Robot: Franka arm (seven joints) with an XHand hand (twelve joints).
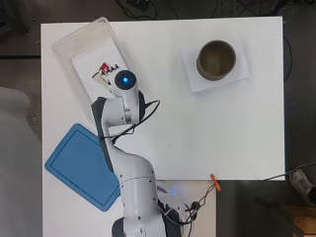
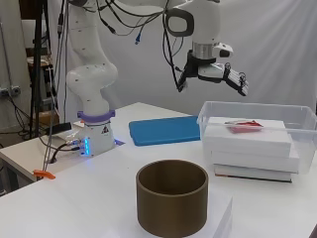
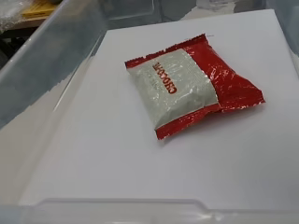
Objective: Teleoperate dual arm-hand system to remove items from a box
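Hand: the black and white hand [image 2: 218, 74] hangs in the air above the near end of the box, touching nothing; its fingers [image 2: 237, 80] are stretched out and slanting down toward the box, apart and holding nothing.
Arm: the white arm [image 1: 123, 163] rises from its base at the table edge and bends over the box, hiding part of it in the overhead view.
Box: a clear plastic bin [image 2: 302, 116] sits at one corner of the white table [image 1: 197, 128], turned at an angle to the table's edges.
Box contents: a stack of white slabs [image 2: 247, 141] fills only part of the bin, its top just below the rim.
Task item: a red and silver snack packet [image 3: 189, 84] lies flat on the top white slab inside the bin, below the hand and apart from it; in the side view it shows as a thin red strip [image 2: 243, 127].
Blue board: a blue tray [image 1: 79, 165] with rounded corners lies on the table just beside the bin, toward the arm's base.
Brown ring: a short, open brown cylinder [image 2: 172, 201] stands upright on a square white pad [image 1: 192, 69], well apart from the bin.
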